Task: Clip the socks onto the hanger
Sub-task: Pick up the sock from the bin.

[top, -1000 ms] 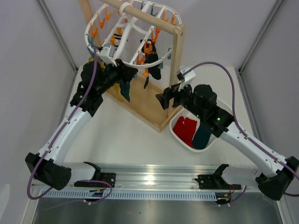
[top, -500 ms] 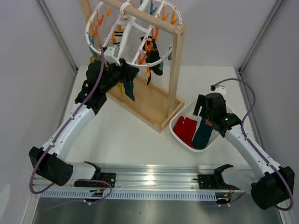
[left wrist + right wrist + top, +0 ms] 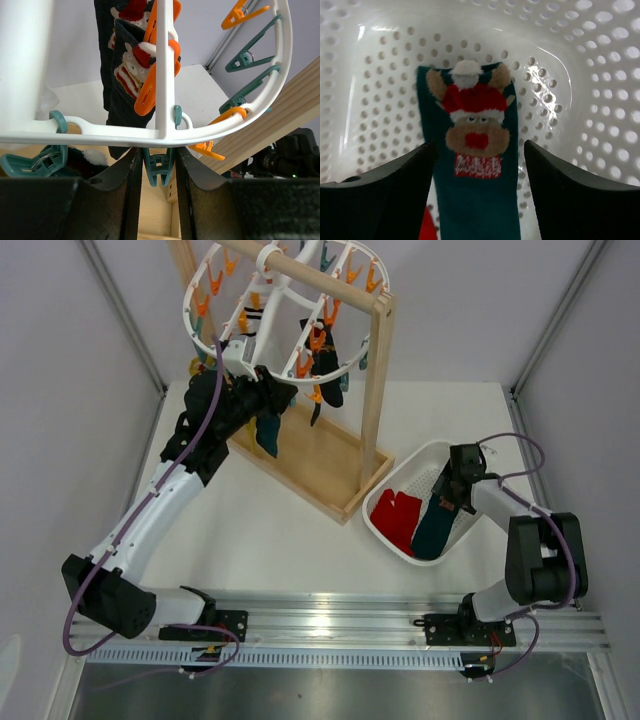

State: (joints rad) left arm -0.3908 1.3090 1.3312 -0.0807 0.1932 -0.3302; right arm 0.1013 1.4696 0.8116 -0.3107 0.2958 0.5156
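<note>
The white ring hanger (image 3: 205,335) hangs from the wooden rack with orange and teal pegs. A dark Santa-pattern sock (image 3: 327,365) is clipped under it, and a teal sock (image 3: 268,432) hangs by its near rim. My left gripper (image 3: 255,400) is under that rim (image 3: 100,135), its fingers pressed on both sides of a teal peg (image 3: 158,167). The dark sock (image 3: 122,75) hangs just behind it. My right gripper (image 3: 452,490) is open inside the basket, straddling a teal reindeer sock (image 3: 475,190) without touching it. A red sock (image 3: 395,520) lies beside it.
The light wooden rack frame (image 3: 377,390) stands on its base board (image 3: 320,465) between the arms. The white perforated basket (image 3: 400,465) sits at the right, its wall (image 3: 570,75) close around my right gripper. An orange peg (image 3: 155,75) holds the dark sock.
My right arm swung away from the rack post and dropped into the basket over the teal sock. The left gripper stayed at the hanger rim.
</note>
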